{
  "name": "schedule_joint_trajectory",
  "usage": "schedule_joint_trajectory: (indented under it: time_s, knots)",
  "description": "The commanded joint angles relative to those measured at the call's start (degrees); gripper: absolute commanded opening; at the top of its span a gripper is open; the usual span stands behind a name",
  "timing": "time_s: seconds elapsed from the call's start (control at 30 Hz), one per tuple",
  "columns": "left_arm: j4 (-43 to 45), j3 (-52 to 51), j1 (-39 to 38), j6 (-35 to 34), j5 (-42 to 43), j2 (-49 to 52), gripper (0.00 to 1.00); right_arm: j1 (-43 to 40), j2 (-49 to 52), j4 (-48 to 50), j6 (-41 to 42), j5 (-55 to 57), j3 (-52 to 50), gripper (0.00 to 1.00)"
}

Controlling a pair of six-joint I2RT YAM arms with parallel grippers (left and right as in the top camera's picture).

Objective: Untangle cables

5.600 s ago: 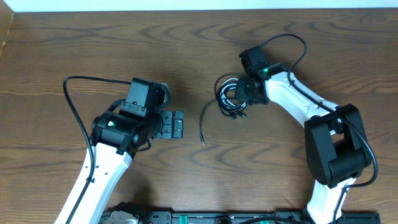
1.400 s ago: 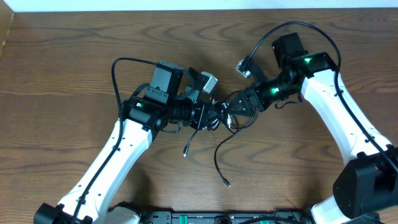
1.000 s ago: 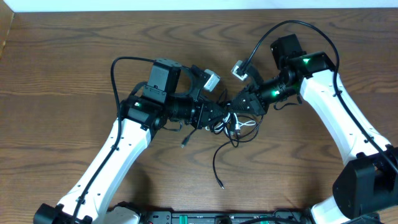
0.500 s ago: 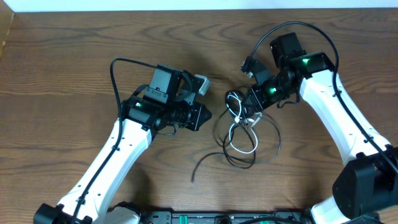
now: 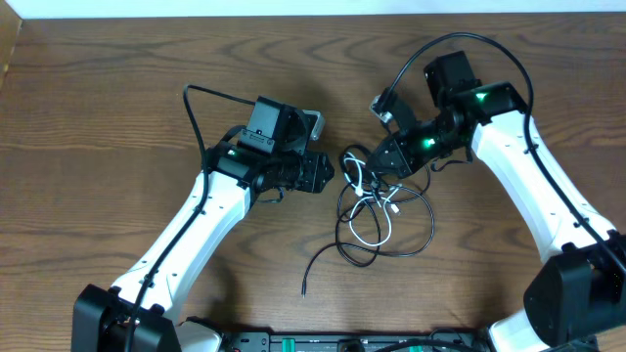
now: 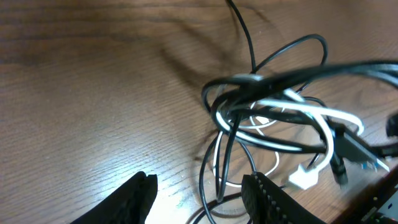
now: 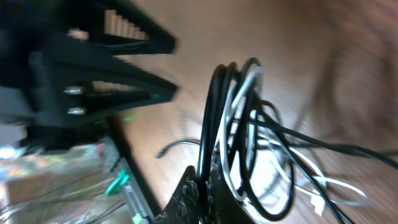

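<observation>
The cables (image 5: 377,210) are a tangle of black cords and one white cord (image 5: 364,188), hanging in loose loops onto the table, with a free black end (image 5: 304,286) at the front. My right gripper (image 5: 380,159) is shut on a black strand at the top of the tangle; its fingers (image 7: 208,186) pinch it in the right wrist view. My left gripper (image 5: 330,174) is open just left of the tangle. In the left wrist view its fingers (image 6: 140,194) straddle a black strand lying on the table without gripping it. A white plug (image 6: 303,181) lies nearby.
The wooden table (image 5: 117,108) stretches left and behind the arms. The thick black arm cables (image 5: 450,44) arch above the right arm. A black rail (image 5: 323,342) runs along the front edge.
My left gripper has opened and holds nothing, staying just left of the tangle. The tangle has sagged into wider loops on the table under my right gripper, which stays shut.
</observation>
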Motion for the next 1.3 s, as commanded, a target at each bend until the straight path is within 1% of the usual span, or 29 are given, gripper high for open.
schedule_joint_trajectory:
  time_s: [0.0,0.07,0.1,0.13,0.27,0.33,0.37,0.4,0.5,0.53,0.67,0.73,0.77,0.8,0.83,0.87,0.9,0.93,0.97,1.0,1.03,1.07,1.1,1.13,1.17,1.2,1.23,1.27]
  knots:
    - [0.31,0.52,-0.07,-0.35,1.16,0.50,0.51,0.52,-5.73,0.11,4.07,5.35,1.92,0.01]
    - [0.46,0.52,-0.07,-1.22,1.16,0.50,0.51,0.76,-9.46,0.22,4.31,4.17,1.97,0.01]
    - [1.20,0.52,-0.07,-3.08,1.22,0.50,0.57,1.07,-12.13,0.98,4.24,0.15,1.97,0.01]
    - [2.95,0.52,-0.07,-4.22,3.43,0.50,0.61,1.38,-15.50,3.19,3.85,-4.24,1.97,0.01]
    - [8.59,0.52,0.28,-6.80,14.12,0.50,0.62,1.36,-19.19,4.28,3.85,-4.46,1.97,0.01]
    - [11.23,0.52,1.49,-6.78,19.96,0.50,0.62,1.36,-19.04,3.85,5.46,-0.94,1.95,0.01]
    - [12.31,0.52,2.73,-6.78,21.00,0.50,0.62,1.36,-19.02,3.61,6.43,0.42,1.95,0.01]
    - [13.05,0.52,3.28,-6.78,21.66,0.50,0.62,1.36,-19.02,3.61,6.45,0.39,1.95,0.01]
    - [19.52,0.52,4.50,-6.84,29.40,0.50,0.62,1.38,-19.02,3.02,6.40,-2.67,1.95,0.01]
    - [21.22,0.52,4.44,-7.69,29.66,0.50,0.62,1.38,-19.02,3.26,6.34,-5.16,1.95,0.01]
    - [23.96,0.52,4.46,-7.65,28.61,0.50,0.62,1.36,-19.02,3.74,6.34,-12.98,1.95,0.01]
    - [24.46,0.52,4.46,-9.44,23.02,0.50,0.62,1.38,-19.02,3.65,5.07,-14.21,1.95,0.01]
    - [24.06,0.52,4.46,-11.54,19.08,0.50,0.62,1.36,-19.02,3.72,5.07,-12.92,1.95,0.01]
    - [21.16,0.52,4.46,-17.09,7.52,0.50,0.62,1.36,-19.02,3.63,6.67,-1.31,1.95,0.01]
    - [17.68,0.52,4.46,-19.71,1.31,0.50,0.62,1.36,-18.99,3.13,12.48,16.57,1.95,0.01]
    - [15.76,0.52,4.44,-19.87,-0.63,0.50,0.62,1.36,-18.99,2.36,16.81,29.40,1.86,0.01]
    - [12.02,0.52,4.46,-19.80,-2.14,0.50,0.62,1.36,-18.73,0.20,25.81,48.09,1.77,0.01]
    - [9.05,0.52,4.46,-18.60,-2.34,0.50,0.62,1.31,-17.88,-4.87,36.50,66.51,1.73,0.01]
    - [6.67,0.52,4.44,-17.00,-2.34,0.50,0.62,1.09,-17.27,-7.30,39.63,71.23,1.70,0.02]
    - [4.63,0.52,4.44,-15.82,-2.40,0.50,0.62,0.46,-16.15,-9.68,42.16,73.31,1.42,0.07]
    - [3.08,0.52,4.44,-15.32,-2.54,0.50,0.62,-0.15,-14.88,-10.86,42.42,68.91,0.98,0.13]
    - [2.27,0.52,4.44,-15.28,-2.54,0.50,0.62,-0.07,-12.79,-9.92,35.89,50.95,0.96,0.01]
    - [1.97,0.52,4.44,-15.28,-2.54,0.50,0.62,0.55,-11.41,-7.80,21.05,32.44,0.96,0.01]
    - [1.88,0.52,4.44,-15.28,-2.54,0.50,0.62,1.29,-10.40,-7.21,9.09,19.76,0.96,0.01]
    - [1.64,0.52,4.44,-15.28,-2.51,0.50,0.62,1.86,-9.46,-6.36,7.23,18.45,0.96,0.01]
    - [0.98,0.52,4.44,-15.26,-2.54,0.50,0.62,1.97,-8.83,-5.16,12.57,26.38,0.96,0.04]
    - [-0.24,0.52,4.37,-14.58,-2.49,0.50,0.62,1.73,-8.13,-4.39,20.59,41.75,0.96,0.23]
    - [-1.49,0.52,4.33,-13.44,-2.49,0.50,0.62,1.60,-7.58,-4.57,23.67,48.65,0.96,0.34]
